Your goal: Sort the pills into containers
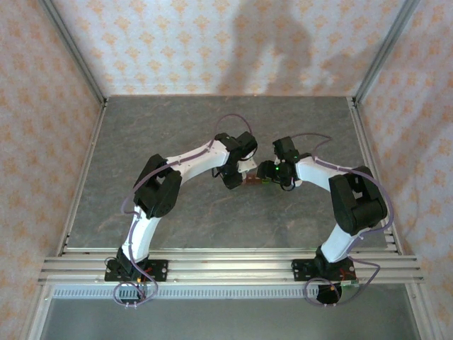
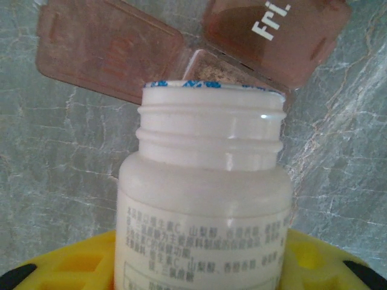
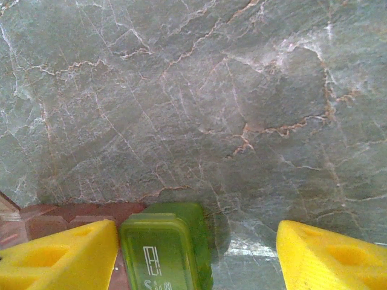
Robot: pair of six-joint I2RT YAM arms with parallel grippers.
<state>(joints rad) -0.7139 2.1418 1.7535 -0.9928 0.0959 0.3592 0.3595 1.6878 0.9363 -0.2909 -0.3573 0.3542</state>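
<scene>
My left gripper (image 2: 199, 269) is shut on a small white bottle (image 2: 205, 181), whose cap is off. The bottle's open mouth points at the containers' red-brown compartments (image 2: 211, 66), one of whose lids (image 2: 109, 48) stands open; another, shut, reads "Fri." The bottle's opaque wall hides its contents. In the right wrist view, the green compartment (image 3: 166, 248), lid shut, lies between the yellow fingers (image 3: 60, 254) of my open right gripper (image 3: 196, 257), close to the left one. In the top view, the container strip (image 1: 253, 181) sits mid-table between my left gripper (image 1: 239, 170) and right gripper (image 1: 274, 174).
The grey marbled tabletop (image 1: 212, 127) stretches away on all sides of the strip. Aluminium rails (image 1: 226, 265) run along the near edge by the arm bases. Patterned walls (image 1: 212, 42) enclose the back and sides.
</scene>
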